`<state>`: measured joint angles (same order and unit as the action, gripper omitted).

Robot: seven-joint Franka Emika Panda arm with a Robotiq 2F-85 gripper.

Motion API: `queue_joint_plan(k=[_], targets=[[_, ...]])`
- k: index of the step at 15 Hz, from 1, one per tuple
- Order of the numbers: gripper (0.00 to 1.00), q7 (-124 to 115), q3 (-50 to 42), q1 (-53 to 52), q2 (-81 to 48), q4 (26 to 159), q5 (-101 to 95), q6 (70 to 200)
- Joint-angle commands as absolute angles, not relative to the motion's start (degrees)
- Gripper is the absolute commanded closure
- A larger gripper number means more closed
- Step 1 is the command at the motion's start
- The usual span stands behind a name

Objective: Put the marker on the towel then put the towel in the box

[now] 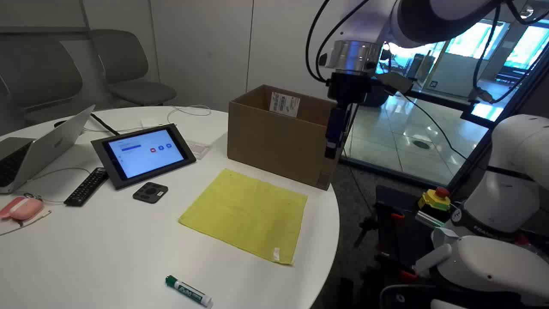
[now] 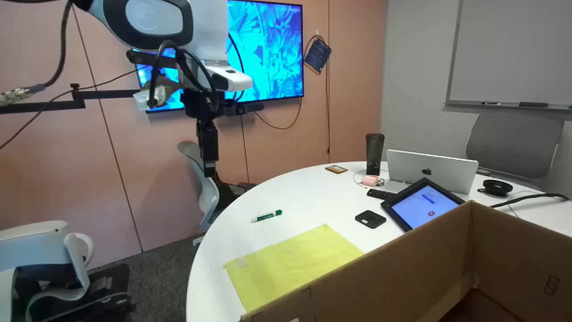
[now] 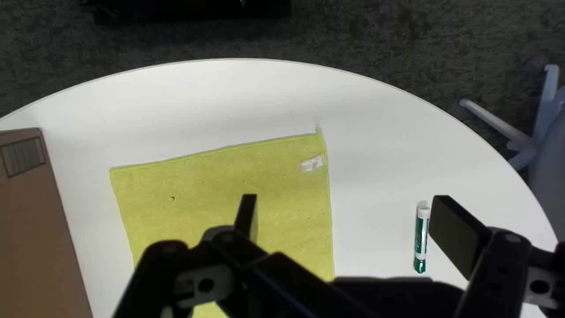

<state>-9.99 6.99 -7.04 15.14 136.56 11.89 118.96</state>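
Observation:
The marker point(image 1: 188, 292), white and green with a green cap, lies on the white table, apart from the towel; it also shows in the wrist view point(image 3: 421, 238). A yellow towel point(image 1: 253, 210) is spread flat, a small white tag near one corner. Beyond the towel stands the brown cardboard box point(image 1: 279, 146), its top open and a white label inside; part of its inside shows in an exterior view point(image 2: 505, 250). My gripper point(image 3: 346, 216) hangs above the table with its fingers wide apart and nothing between them. In the wrist view the marker appears beside one finger point(image 3: 459, 234), well below it.
Also on the table are a tablet on a stand point(image 1: 146, 152), a black remote point(image 1: 86, 186), a squat black gadget point(image 1: 150, 192), a laptop point(image 2: 431, 170), a pink case point(image 1: 25, 209) and a dark tumbler point(image 2: 374, 154). The round table edge runs close to towel and box.

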Motion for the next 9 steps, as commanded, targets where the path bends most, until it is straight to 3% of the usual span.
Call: queue_joint_plan(k=[1,9], targets=[[0.00,-9.96,7.11,-6.89,15.17,136.29,11.91,118.85],[0.00,-11.46,8.97,-7.28,8.96,131.76,8.08,122.38]])
